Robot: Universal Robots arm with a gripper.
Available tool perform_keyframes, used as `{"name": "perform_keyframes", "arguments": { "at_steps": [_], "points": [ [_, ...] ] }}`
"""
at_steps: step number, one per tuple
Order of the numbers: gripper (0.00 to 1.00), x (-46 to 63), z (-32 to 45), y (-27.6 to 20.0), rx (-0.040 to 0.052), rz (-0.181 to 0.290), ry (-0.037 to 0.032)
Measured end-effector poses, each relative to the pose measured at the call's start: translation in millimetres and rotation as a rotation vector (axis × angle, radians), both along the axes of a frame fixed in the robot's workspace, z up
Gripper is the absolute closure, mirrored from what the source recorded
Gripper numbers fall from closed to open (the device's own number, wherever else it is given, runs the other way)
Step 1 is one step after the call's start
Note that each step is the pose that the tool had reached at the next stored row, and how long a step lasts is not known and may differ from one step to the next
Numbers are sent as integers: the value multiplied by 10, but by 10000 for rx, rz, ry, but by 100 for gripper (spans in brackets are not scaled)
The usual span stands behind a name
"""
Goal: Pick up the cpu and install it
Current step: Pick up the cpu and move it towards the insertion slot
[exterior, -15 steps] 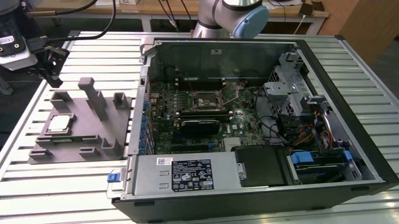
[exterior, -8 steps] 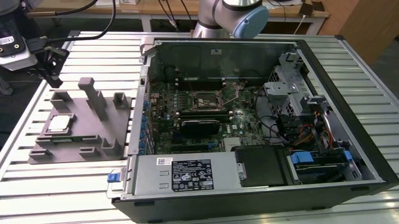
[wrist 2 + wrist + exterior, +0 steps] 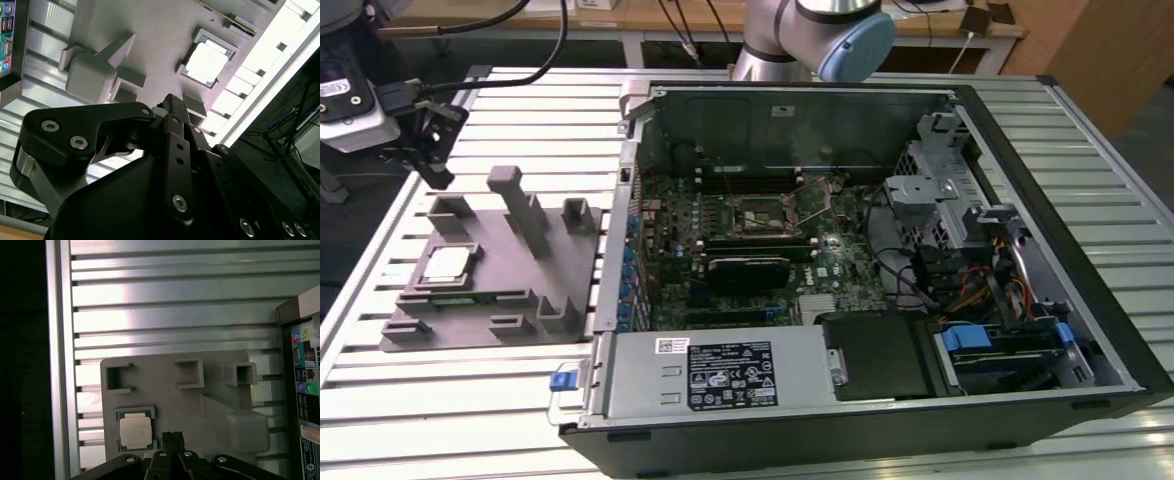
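Note:
The cpu (image 3: 447,265) is a small square chip with a silvery top. It lies flat in a shallow pocket of the grey plastic block (image 3: 494,300) on the exterior view's left. Both wrist views show it, as the cpu (image 3: 135,432) and the cpu (image 3: 207,62). My gripper (image 3: 438,178) hangs above the table near the block's far left corner, apart from the chip. Its black fingertips (image 3: 167,436) stand pressed together, shut with nothing between them. The motherboard's black socket frame (image 3: 761,215) lies inside the open computer case.
The open computer case (image 3: 881,400) takes up the middle and right of the slatted metal table (image 3: 480,400). Upright posts (image 3: 507,190) rise from the grey block beside the chip. The case's rear port panel (image 3: 305,370) stands close to the block.

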State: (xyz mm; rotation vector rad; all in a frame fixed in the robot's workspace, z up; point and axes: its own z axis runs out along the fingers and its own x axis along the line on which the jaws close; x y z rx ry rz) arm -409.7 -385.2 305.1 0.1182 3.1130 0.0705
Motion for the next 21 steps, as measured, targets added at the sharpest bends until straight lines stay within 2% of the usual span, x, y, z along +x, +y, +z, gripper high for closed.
{"name": "perform_keyframes", "arguments": {
  "at_steps": [7, 14, 21],
  "points": [
    [89, -46, -72, -40, 22, 1, 0],
    [89, -79, -153, -131, 56, 1, 1],
    [89, -113, -237, -186, 69, 1, 1]
  ]
}}
